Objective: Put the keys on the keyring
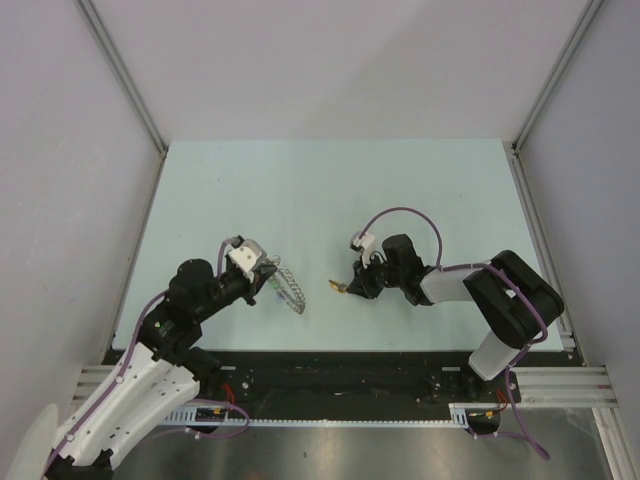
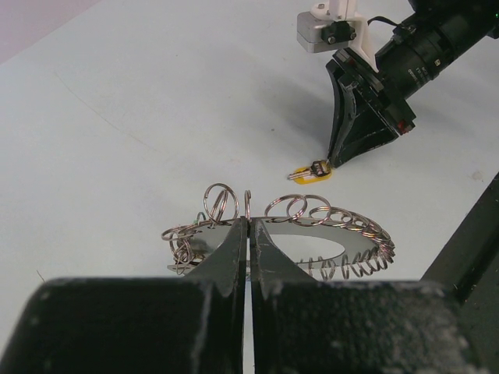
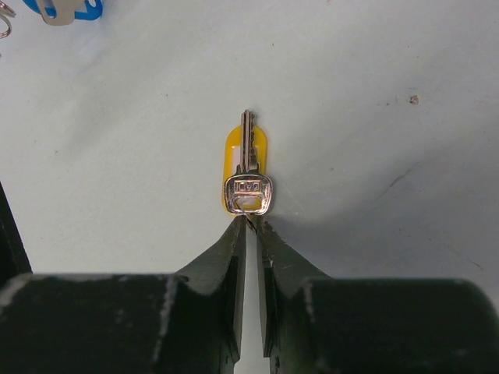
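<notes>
key (image 3: 248, 185) with yellow tag (image 3: 232, 160) lies on the table (image 3: 390, 156), its head pinched by the right end effector (image 3: 249, 227); left end effector (image 2: 249, 234) pinches the keyring (image 2: 352, 222).

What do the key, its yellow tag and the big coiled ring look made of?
The key: silvery metal, shiny, with a stamped head. The yellow tag: probably plastic, flat opaque colour. The ring: grey metal wire loops, glinting.

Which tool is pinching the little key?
The right tool, nipping the yellow-tagged key; the left tool grips the coiled keyring instead.
</notes>
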You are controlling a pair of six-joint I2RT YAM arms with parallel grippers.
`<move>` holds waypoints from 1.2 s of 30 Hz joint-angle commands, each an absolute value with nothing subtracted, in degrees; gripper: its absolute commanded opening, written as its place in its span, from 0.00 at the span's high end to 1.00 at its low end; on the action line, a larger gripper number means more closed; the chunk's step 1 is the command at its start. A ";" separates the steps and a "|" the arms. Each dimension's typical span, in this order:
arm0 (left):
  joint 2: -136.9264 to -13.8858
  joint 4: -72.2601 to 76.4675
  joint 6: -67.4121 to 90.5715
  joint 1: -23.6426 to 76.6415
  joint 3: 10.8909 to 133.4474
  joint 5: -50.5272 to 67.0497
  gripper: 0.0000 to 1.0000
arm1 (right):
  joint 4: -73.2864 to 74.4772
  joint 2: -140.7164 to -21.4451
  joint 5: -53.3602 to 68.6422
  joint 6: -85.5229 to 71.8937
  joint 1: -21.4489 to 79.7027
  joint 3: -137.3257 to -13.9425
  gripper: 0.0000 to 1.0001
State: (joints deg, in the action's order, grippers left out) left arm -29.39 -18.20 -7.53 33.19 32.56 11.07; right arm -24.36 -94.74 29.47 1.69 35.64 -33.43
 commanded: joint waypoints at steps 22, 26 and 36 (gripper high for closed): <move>-29.44 -15.29 -7.12 32.78 33.05 12.21 1.00 | -21.45 -90.62 29.71 5.45 36.91 -32.08 1.00; -29.27 -14.59 -7.64 32.78 32.96 15.81 0.99 | -18.21 -85.35 27.51 5.45 37.70 -32.34 1.00; -37.08 -15.47 -13.27 32.78 36.82 33.03 1.00 | 7.01 -69.80 18.47 7.55 42.70 -42.96 1.00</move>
